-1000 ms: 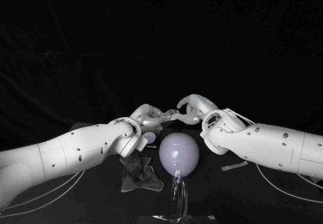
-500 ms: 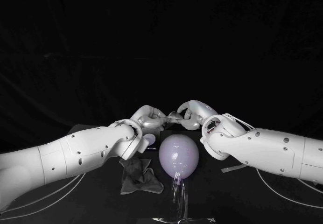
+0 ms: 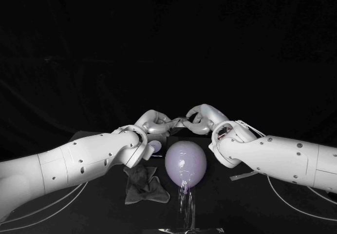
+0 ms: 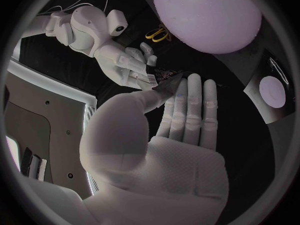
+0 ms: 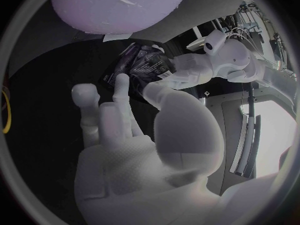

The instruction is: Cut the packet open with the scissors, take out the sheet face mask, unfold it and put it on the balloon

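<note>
So the packet [image 3: 180, 123] is held up off the black table [image 3: 232, 204], just past the far end of the balloon [image 3: 186, 163], and it's gripped by the left hand only. In the head view the left hand [image 3: 158, 124] and the right hand [image 3: 201, 118] are brought nearly together, with the small dark packet between them.

In the left wrist view the left hand [image 4: 178, 135] is seen with its thumb tucked against one edge of the packet [image 4: 164, 76], so that edge is pinched while the other fingers are stretched out straight and close together. The right hand [image 4: 122, 60] is seen across from it, open at the opposite edge.

Same story in the right wrist view. The right hand is open at one end of the packet, thumb curled in toward it, and the far end is nipped by the fingers of the left hand [image 5: 187, 72]. Whether the packet has been cut can't be told.

The pale purple balloon [image 4: 206, 15] is propped on a clear stand [image 3: 189, 228], long and egg-shaped. The yellow-handled scissors [image 4: 157, 33] are left lying on the table to the right of the balloon, well apart from both hands. A crumpled dark cloth [image 3: 146, 183] is spread just beside the balloon, under the left arm, and a pale strip of tape [image 3: 243, 175] is seen under the right arm.
</note>
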